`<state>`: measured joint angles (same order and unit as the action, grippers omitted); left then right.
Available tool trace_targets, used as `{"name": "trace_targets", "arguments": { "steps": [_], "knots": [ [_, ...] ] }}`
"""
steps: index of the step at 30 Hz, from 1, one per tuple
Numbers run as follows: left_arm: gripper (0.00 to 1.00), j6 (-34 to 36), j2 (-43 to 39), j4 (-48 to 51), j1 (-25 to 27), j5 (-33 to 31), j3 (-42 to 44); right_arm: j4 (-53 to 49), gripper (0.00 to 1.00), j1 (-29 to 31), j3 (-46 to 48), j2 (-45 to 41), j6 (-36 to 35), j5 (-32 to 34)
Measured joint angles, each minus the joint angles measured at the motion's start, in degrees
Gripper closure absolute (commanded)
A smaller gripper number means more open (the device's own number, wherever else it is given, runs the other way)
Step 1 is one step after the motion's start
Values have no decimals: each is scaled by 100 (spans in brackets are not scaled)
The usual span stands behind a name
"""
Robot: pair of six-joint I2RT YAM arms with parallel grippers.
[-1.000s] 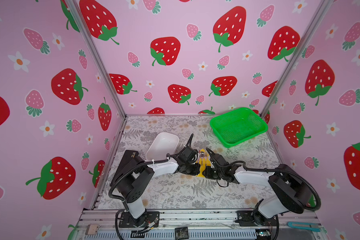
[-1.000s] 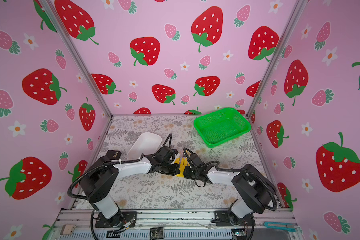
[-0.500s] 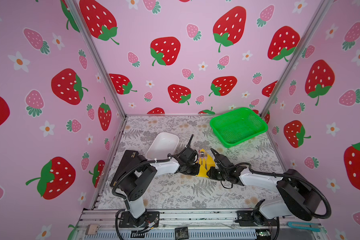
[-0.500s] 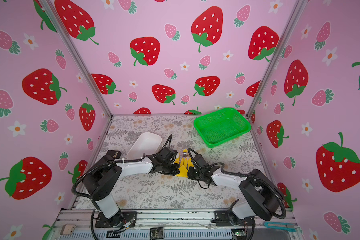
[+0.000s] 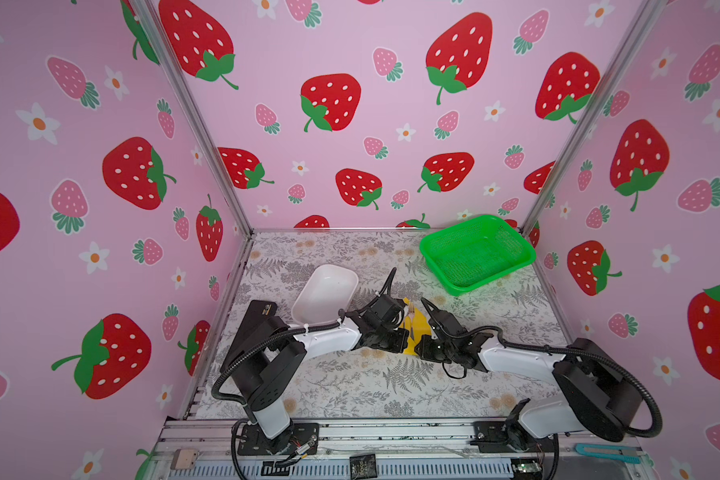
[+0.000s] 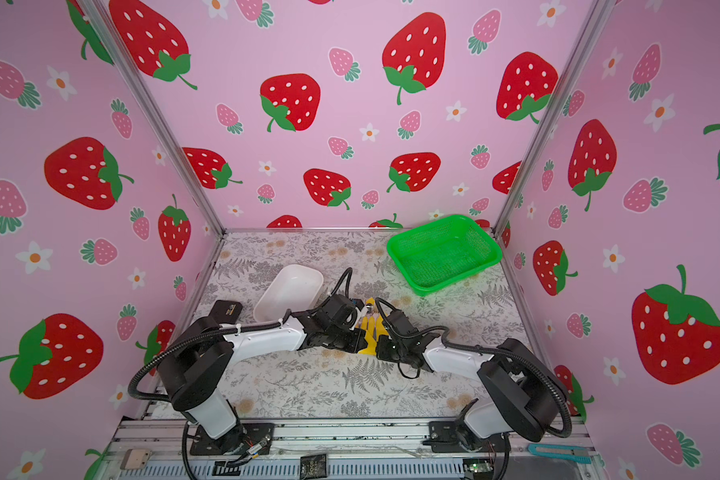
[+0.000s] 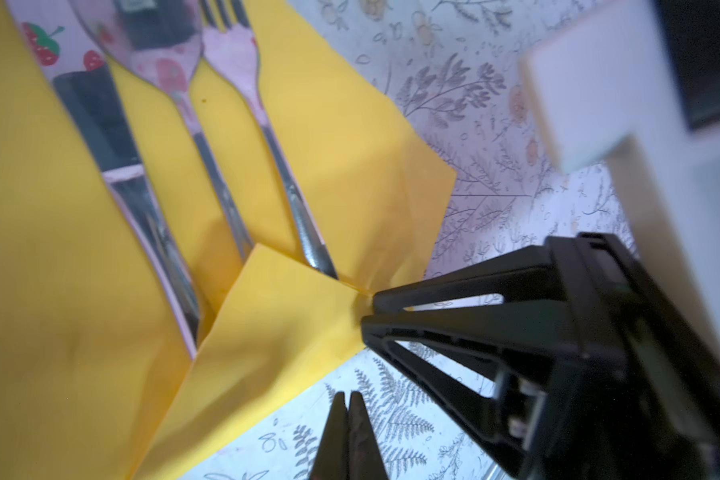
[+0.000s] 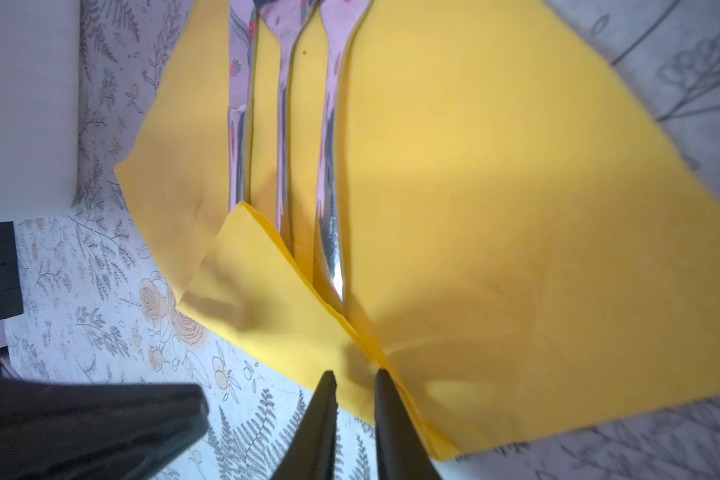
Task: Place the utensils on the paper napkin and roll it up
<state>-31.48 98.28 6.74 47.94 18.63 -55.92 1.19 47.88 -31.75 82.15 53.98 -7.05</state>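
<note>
Utensils (image 5: pixel 411 316) lie on the paper napkin (image 5: pixel 419 328) at mid-frame in both top views, more yellow showing than a second ago. Left wrist view: left gripper (image 7: pixel 346 401), bottom centre, closed and empty off the sheet. Right wrist view: right gripper (image 8: pixel 354 376) is part open at the napkin where a corner folds over their ends; rolling seems next.

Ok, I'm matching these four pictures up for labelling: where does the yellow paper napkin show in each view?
In a top view: the paper napkin is a yellow strip mid-table, right of the white dish.
In a top view: the same strip, right of the dish.
Left wrist: it fills most of the picture.
Right wrist: likewise, one corner folded over.
Shared landmark: the utensils lying on it.
</note>
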Motion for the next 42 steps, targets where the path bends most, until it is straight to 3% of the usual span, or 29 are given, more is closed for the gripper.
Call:
{"name": "trace_targets", "arguments": {
  "steps": [9, 28, 36, 42],
  "knots": [
    [96, -11, 588, 267, 92, -11, -557, -2, 80, -2, 2, 2, -17, 22],
    [97, -28, 988, 389, 109, 46, -634, 44, 79, -7, 81, -92, -9, 20],
    [97, -28, 988, 376, 107, 39, -634, -264, 52, -415, 341, -1078, 177, 448],
    [97, -28, 988, 376, 109, 39, -634, -201, 50, -1274, 918, -1394, 321, 203]
  ]
}}
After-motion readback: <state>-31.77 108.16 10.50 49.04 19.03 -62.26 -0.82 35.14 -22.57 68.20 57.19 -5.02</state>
